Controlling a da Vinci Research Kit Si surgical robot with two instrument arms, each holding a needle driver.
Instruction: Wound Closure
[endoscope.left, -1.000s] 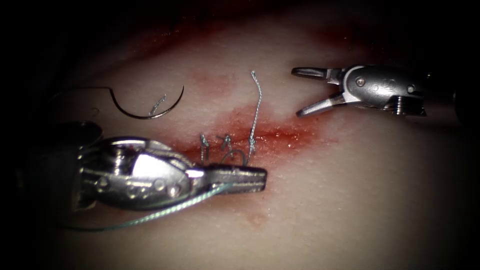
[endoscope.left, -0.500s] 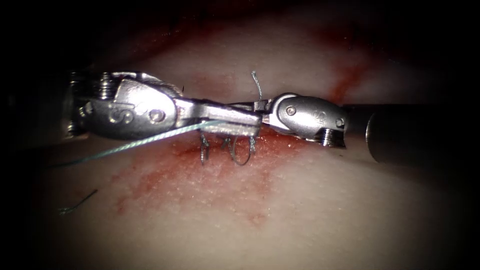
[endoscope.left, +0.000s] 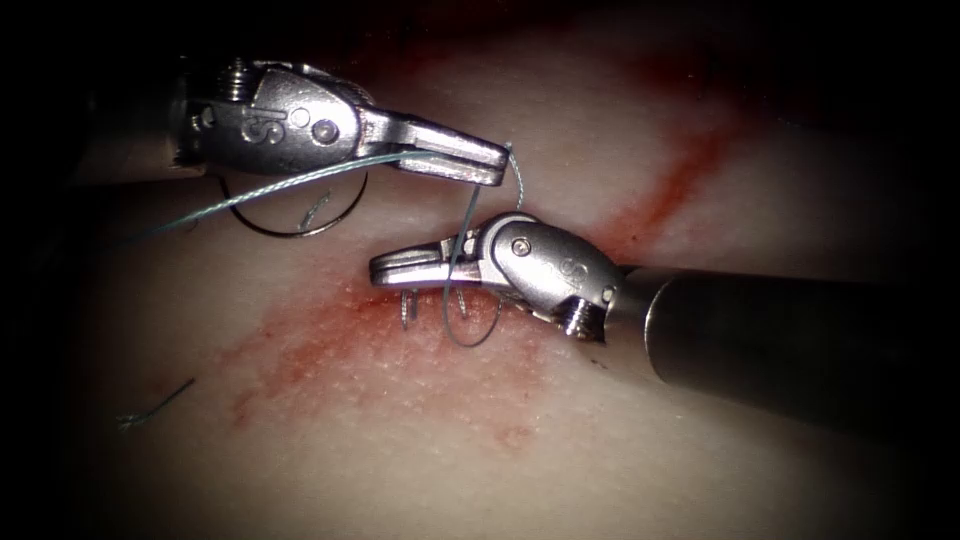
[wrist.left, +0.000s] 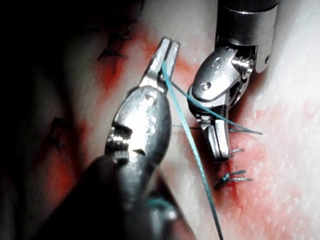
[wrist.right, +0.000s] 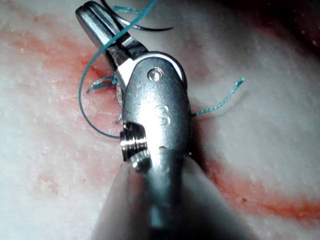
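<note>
Gripping: left gripper clamps the thread.
Right gripper: closed, thread looped around it.
Needle: free on tissue, beneath left gripper.

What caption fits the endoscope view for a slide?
Left tool holds thread, which wraps around right tool; needle lies free on tissue.
</note>
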